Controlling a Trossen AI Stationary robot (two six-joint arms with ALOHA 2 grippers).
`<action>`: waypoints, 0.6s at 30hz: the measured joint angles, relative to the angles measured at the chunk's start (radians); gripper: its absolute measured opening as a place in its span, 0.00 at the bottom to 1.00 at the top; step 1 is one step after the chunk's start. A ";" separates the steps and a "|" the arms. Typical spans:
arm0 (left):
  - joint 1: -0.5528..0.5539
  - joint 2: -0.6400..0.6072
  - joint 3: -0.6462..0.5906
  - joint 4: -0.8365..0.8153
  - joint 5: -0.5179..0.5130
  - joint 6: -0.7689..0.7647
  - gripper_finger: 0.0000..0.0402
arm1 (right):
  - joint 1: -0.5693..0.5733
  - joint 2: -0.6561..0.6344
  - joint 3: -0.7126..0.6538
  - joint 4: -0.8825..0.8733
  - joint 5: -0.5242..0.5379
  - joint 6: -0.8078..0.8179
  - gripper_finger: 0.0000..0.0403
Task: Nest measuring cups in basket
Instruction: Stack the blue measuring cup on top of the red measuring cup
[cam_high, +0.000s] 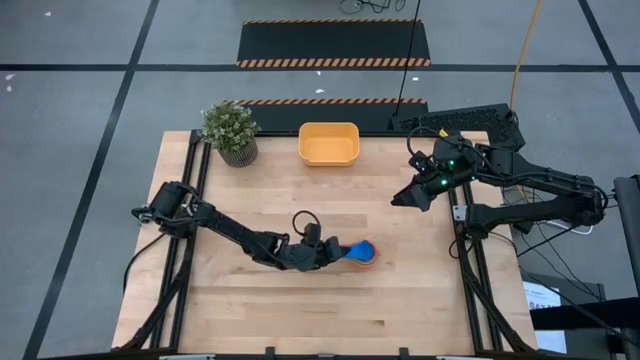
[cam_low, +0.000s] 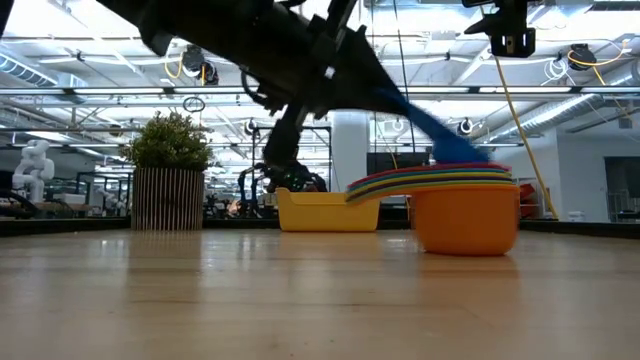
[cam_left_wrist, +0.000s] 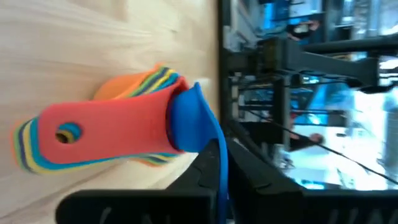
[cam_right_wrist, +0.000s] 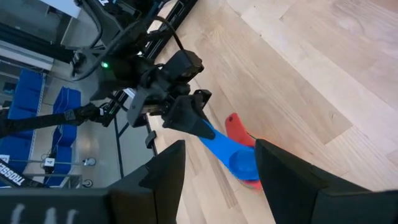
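Nearest the low camera: the stack of measuring cups (cam_low: 465, 215), standing on the tabletop (cam_low: 300, 300). Orange cup at the bottom, with yellow, green and further coloured rims layered above it; handles fan out to one side.

Left gripper (cam_high: 335, 252): jaws clenched on the handle of the dark blue cup (cam_high: 364, 249). In the left wrist view the blue handle (cam_left_wrist: 214, 168) runs between the jaws, and the bowl sits tilted on top of the stack, against the red handle (cam_left_wrist: 106, 130) of the uppermost nested cup. In the low view the blue cup (cam_low: 440, 140) slopes down into the stack, not level with the other rims. The right wrist view shows the same grip from farther off: blue cup (cam_right_wrist: 233, 155) in the left jaws, red cup showing below it.

Stack position: middle of the tabletop, somewhat toward the near edge and right of centre.

Right gripper (cam_high: 405, 198): raised over the right part of the tabletop, apart from the stack; jaws released, holding nothing.

Basket (cam_high: 329, 143): at the far edge, about midway along it, with no cups visible inside. Small potted plant (cam_high: 231, 131) stands to its left, toward the far left corner.
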 joint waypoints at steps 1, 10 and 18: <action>0.001 0.000 0.000 0.026 0.000 0.012 0.03 | 0.000 0.000 0.000 0.000 0.000 0.000 0.46; 0.003 0.000 0.000 0.126 0.000 0.084 0.02 | 0.000 0.000 0.000 0.000 0.000 0.000 0.46; 0.039 0.000 0.000 0.100 0.056 0.197 0.03 | 0.000 0.000 0.000 0.001 0.002 0.001 0.46</action>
